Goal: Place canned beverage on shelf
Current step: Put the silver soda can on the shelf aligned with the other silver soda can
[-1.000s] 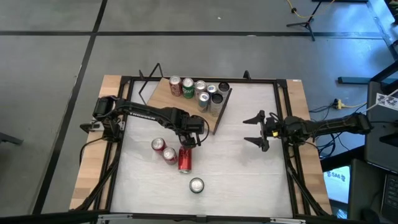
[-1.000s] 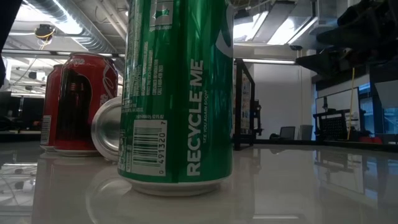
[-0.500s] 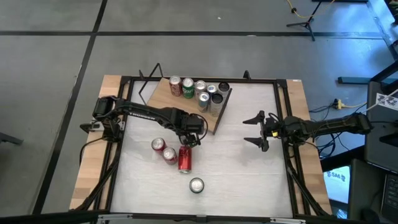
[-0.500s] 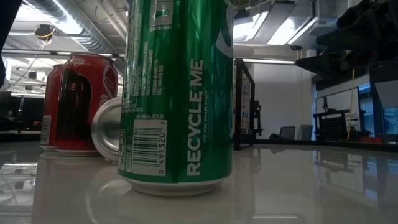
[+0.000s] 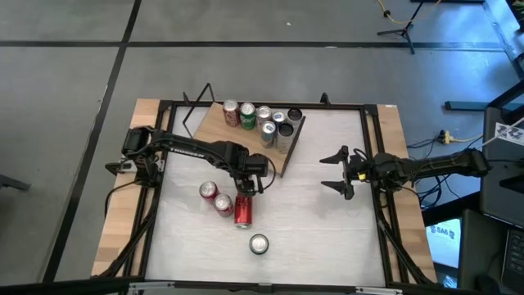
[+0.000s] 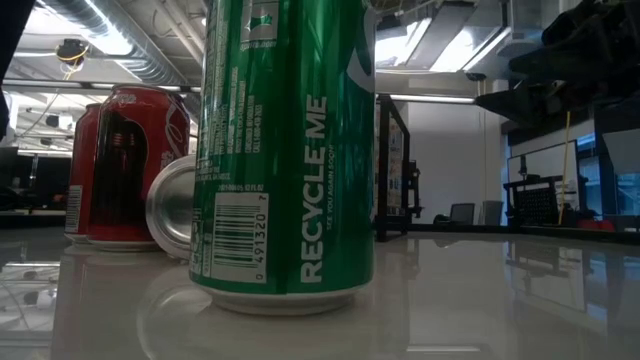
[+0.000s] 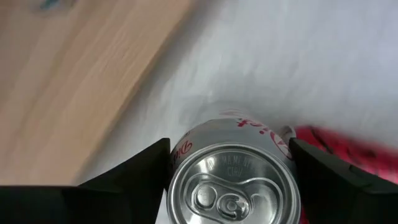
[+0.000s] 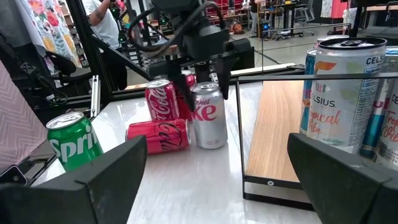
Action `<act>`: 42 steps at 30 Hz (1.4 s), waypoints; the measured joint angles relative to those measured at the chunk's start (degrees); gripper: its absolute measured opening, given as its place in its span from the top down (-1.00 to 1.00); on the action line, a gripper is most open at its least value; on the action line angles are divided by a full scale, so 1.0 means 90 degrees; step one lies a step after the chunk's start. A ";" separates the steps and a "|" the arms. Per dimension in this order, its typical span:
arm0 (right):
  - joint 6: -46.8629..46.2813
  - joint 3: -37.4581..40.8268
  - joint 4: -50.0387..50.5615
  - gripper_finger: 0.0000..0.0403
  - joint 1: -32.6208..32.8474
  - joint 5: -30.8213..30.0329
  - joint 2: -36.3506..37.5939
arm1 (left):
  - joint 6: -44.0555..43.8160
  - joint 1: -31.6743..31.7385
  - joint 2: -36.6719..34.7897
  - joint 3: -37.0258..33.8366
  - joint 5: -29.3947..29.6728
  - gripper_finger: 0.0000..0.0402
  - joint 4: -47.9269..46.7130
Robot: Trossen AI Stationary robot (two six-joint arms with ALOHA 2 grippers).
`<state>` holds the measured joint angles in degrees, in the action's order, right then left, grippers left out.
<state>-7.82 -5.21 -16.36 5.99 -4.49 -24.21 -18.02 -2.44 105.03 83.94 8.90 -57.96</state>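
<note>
The left tool straddles an upright silver Diet Coke can on the surface, fingers not visibly pressing it; whether it grips, I cannot tell. The right tool hovers spread wide, right of the shelf.

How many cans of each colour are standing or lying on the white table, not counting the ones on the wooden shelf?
Red cans: 3
Green can: 1
Silver can: 1
Total: 5

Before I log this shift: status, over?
Left gripper astride upright silver Diet Coke can, not clearly gripped. Right gripper open, idle mid-table. Wooden shelf has room. Red can lying alongside.
</note>
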 joint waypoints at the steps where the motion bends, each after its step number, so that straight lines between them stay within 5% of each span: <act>1: -0.0001 0.0000 0.0000 -0.89 0.0001 0.0000 0.0000 | 0.0386 0.0000 0.0000 0.0000 -0.0036 -0.38 0.0003; 7: 0.0001 0.0000 0.0000 -0.89 0.0000 0.0000 0.0000 | 0.2908 0.0009 0.0000 0.0000 -0.0498 -0.38 0.0114; 10: -0.0001 0.0000 0.0000 -0.89 0.0001 0.0000 0.0000 | 0.3416 0.0002 0.0000 0.0000 -0.0509 -0.38 0.0203; 33: 0.0000 0.0000 0.0000 -0.89 0.0000 0.0000 0.0000 | 0.2855 0.0002 0.0015 -0.0017 -0.0393 -0.62 0.0269; 42: -0.0001 0.0000 0.0000 -0.89 0.0001 0.0000 0.0000 | 0.2347 0.0000 0.0015 -0.0017 -0.0410 -0.90 0.0275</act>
<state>-7.83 -5.22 -16.36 6.00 -4.49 -24.20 3.11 -2.44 105.16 83.79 5.21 -55.48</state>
